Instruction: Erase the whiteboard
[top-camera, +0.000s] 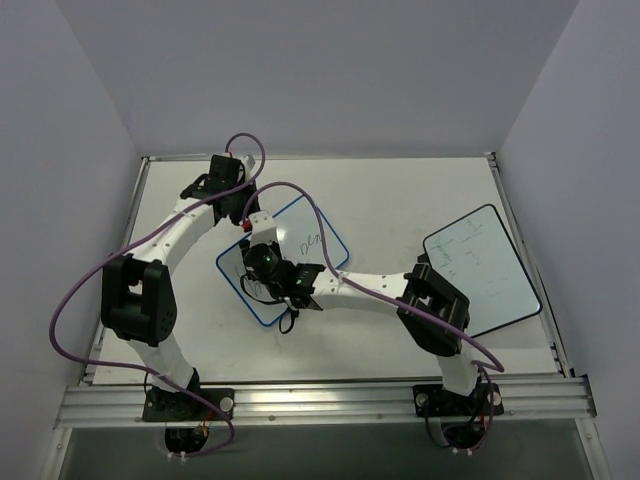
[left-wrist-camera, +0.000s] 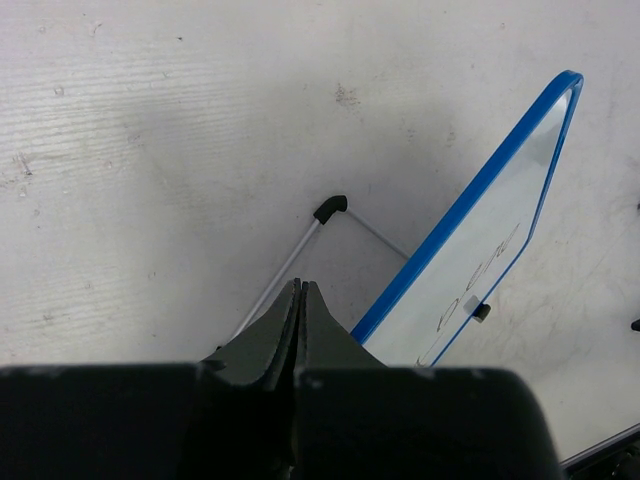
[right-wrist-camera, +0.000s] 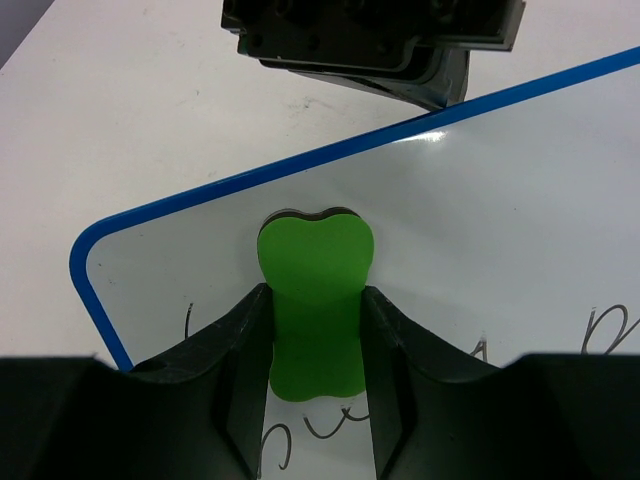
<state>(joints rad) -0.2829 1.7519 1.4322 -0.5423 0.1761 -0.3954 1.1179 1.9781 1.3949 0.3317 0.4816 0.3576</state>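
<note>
The whiteboard (top-camera: 315, 240) with its thin blue frame lies mid-table, black scribbles (right-wrist-camera: 335, 432) on its face. My right gripper (right-wrist-camera: 315, 292) is shut on a green eraser (right-wrist-camera: 315, 250), which rests on the board near its rounded corner. In the top view the right gripper (top-camera: 263, 263) sits over the board's left half. My left gripper (left-wrist-camera: 300, 287) is shut, with nothing showing between its fingers. It hovers just off the board's blue edge (left-wrist-camera: 465, 205), beside a thin metal stand leg with a black foot (left-wrist-camera: 330, 208). The left gripper (right-wrist-camera: 365, 40) stands at the board's far edge.
A second white board with a black frame (top-camera: 482, 268) lies on the right of the table. Purple cables (top-camera: 300, 195) loop over both arms. Grey walls close in the left, right and back; a metal rail (top-camera: 320, 400) runs along the near edge.
</note>
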